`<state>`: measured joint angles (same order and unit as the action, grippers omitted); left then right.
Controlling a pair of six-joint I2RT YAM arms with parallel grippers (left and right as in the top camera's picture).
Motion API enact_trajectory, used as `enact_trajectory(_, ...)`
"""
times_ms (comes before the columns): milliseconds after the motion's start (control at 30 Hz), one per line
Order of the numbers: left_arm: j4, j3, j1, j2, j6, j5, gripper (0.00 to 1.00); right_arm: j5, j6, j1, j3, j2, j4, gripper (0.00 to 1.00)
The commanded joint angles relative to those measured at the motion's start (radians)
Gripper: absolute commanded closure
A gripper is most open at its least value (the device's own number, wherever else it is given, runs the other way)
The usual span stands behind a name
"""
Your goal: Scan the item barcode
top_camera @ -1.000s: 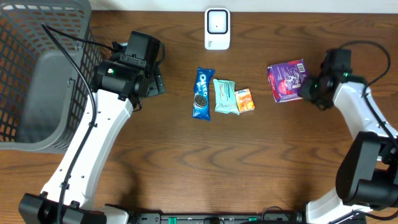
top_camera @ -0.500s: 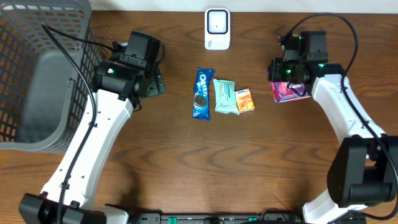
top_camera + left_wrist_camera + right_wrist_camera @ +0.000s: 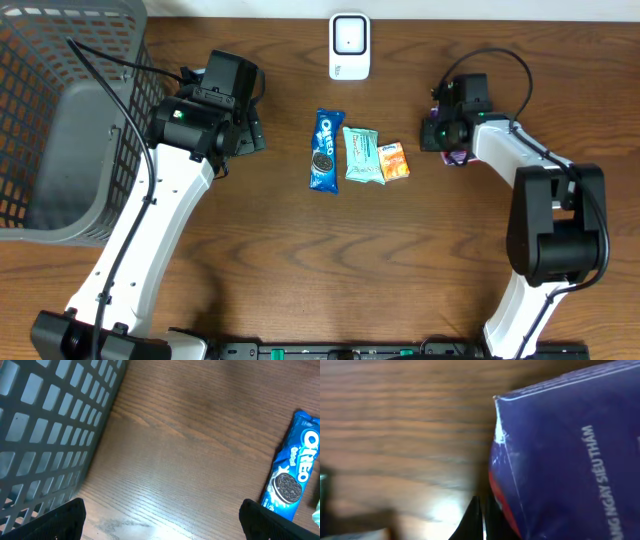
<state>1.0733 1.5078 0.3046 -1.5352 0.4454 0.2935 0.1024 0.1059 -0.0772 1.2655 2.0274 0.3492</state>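
purple pack (image 3: 570, 455) | just beside | right end effector (image 3: 480, 516) closed

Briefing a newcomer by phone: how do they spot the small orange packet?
In front of the white rectangular device on the brown wooden table, three snack packets lie in a row. The small orange packet is rightmost, beside the pale green wrapper, and the shortest.

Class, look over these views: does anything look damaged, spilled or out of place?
The purple packet shows a whitish, scuffed corner in the right wrist view, like wear or a crease. Nothing looks spilled.
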Motion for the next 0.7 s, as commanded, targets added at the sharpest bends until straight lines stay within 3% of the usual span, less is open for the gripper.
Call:
enact_trajectory(0,0.003,0.002,-0.002,-0.002,0.009,0.007,0.02,-0.176,0.002,0.001,0.005,-0.006,-0.030,0.99)
enact_trajectory(367,0.003,0.002,-0.002,-0.002,0.009,0.006,0.02,-0.423,-0.007,0.001,0.006,-0.006,-0.165,0.97)
enact_trajectory(533,0.003,0.002,-0.002,-0.002,0.009,0.006,0.02,-0.591,-0.006,0.001,0.006,-0.006,-0.174,0.97)
enact_trajectory(667,0.003,0.002,-0.002,-0.002,0.009,0.006,0.02,-0.616,-0.007,0.000,0.006,-0.006,-0.161,0.97)
